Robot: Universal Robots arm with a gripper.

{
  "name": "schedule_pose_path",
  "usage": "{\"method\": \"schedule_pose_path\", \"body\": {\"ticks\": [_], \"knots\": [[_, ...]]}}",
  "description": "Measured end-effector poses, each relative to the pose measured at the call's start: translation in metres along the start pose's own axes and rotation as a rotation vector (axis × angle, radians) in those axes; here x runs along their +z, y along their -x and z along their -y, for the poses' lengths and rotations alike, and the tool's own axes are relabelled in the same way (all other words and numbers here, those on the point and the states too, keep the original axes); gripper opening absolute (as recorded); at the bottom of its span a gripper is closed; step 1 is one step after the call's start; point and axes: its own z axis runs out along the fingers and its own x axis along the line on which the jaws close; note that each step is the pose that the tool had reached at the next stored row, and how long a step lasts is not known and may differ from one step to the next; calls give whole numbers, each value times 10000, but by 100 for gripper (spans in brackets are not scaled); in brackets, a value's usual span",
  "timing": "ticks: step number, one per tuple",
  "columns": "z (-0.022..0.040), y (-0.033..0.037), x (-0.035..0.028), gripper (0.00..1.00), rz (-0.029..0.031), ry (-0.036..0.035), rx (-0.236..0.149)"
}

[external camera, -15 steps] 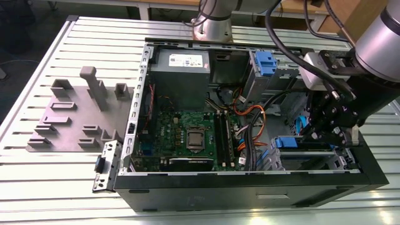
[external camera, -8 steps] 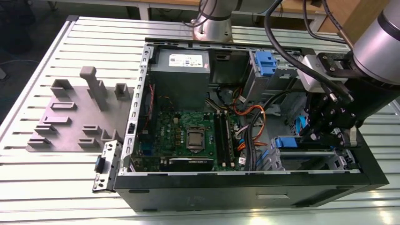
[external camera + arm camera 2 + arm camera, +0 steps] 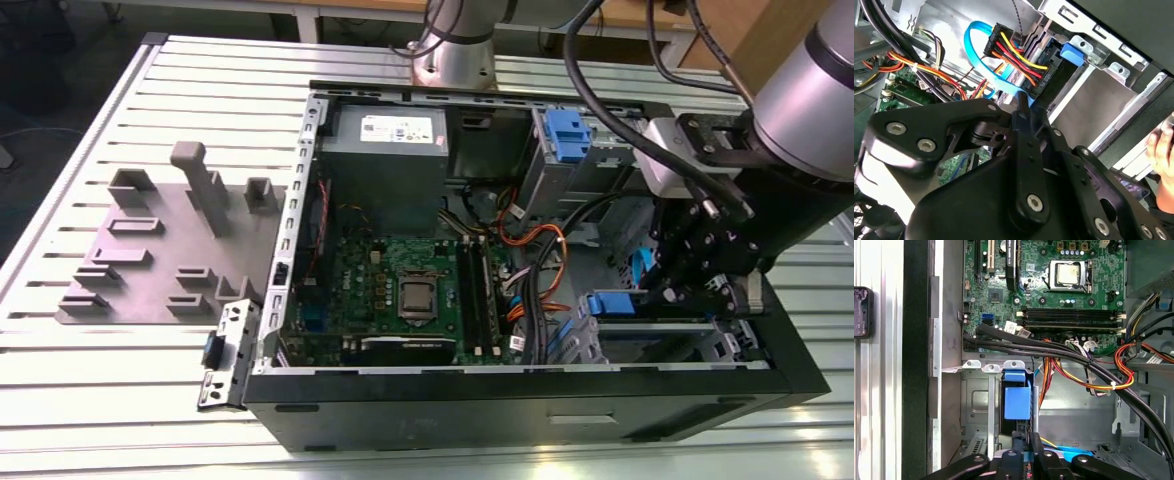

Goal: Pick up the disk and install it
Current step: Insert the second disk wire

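While the open computer case (image 3: 787,370) lies on the slatted table (image 3: 80,420), the gripper (image 3: 701,275) hangs inside its drive bay corner. Its fingers (image 3: 1022,442) stand pressed close together, ahead of the black linkage; whether they pinch anything, I cannot tell. Just ahead of the fingertips sits the disk (image 3: 1017,397), upright in the metal bay with its blue bracket facing the fingers. In the second wrist view a blue flat cable (image 3: 976,47) and a bundle of red and yellow wires (image 3: 1014,55) plug in just beyond the fingers. Further off lies the green motherboard (image 3: 400,290).
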Motion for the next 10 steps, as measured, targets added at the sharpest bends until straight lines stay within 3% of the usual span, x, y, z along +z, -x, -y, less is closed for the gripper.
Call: {"method": "schedule_pose_path", "body": {"ticks": [1, 7, 10], "knots": [[0, 0, -7, 23, -4, 1, 0], [0, 4, -167, 23, -5, 1, 0], [0, 6, -188, 22, -3, 1, 0]]}}
